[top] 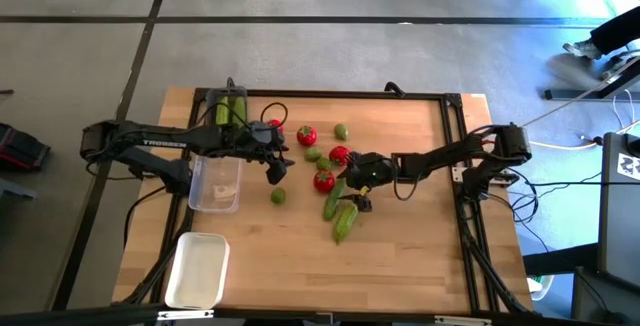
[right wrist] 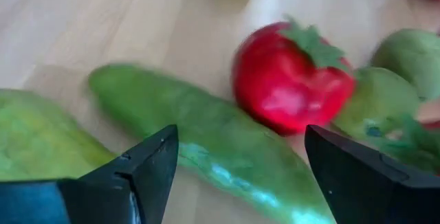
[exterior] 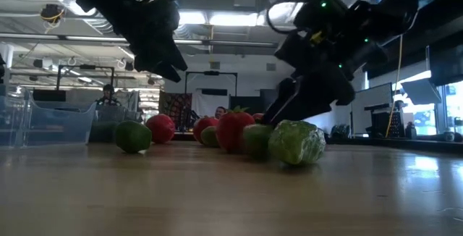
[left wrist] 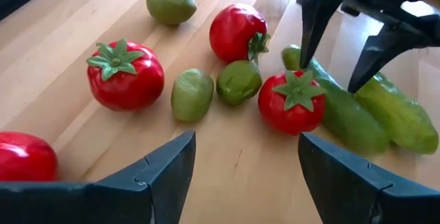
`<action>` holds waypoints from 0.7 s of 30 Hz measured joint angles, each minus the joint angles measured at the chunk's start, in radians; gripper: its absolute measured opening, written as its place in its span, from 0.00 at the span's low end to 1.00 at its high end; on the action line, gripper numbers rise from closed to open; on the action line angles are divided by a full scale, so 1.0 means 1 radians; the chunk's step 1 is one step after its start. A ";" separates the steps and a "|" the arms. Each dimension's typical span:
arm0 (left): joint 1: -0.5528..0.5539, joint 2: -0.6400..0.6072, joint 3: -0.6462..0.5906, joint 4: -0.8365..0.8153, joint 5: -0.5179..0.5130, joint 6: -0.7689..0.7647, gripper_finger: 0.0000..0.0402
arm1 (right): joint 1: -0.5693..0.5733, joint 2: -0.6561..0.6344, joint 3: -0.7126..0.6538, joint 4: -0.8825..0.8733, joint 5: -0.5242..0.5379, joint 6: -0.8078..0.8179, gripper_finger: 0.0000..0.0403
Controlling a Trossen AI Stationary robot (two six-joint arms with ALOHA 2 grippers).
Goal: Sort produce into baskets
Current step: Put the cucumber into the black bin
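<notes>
While the left gripper (top: 279,172) hung spread and empty, the right gripper (right wrist: 237,165), fingers apart, straddled a cucumber (right wrist: 206,145), needing only to descend and clench.

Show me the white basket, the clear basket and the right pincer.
white basket (top: 197,269), high view, on its bare floor.
clear basket (top: 216,182), high view, on its bare floor.
right pincer (top: 356,198), high view, midway between its open fingertips, above the cucumbers.
</notes>
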 joint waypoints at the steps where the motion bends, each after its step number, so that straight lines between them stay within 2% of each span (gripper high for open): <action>1: 0.000 0.000 0.000 0.001 0.000 -0.007 0.63 | -0.010 0.008 0.002 -0.001 -0.030 -0.013 0.74; 7: 0.001 0.000 0.000 0.015 0.000 -0.012 0.63 | -0.068 0.067 0.004 0.009 -0.123 -0.056 0.74; 14: 0.001 0.000 0.000 0.021 0.001 -0.011 0.63 | -0.075 0.070 0.004 -0.049 -0.136 0.021 0.72; 17: 0.001 0.000 0.000 0.021 0.022 -0.003 0.63 | -0.075 0.069 0.005 -0.036 -0.136 0.044 0.64; 21: 0.002 0.000 0.000 0.022 0.027 0.057 0.63 | -0.075 0.059 0.008 -0.067 -0.132 0.082 0.44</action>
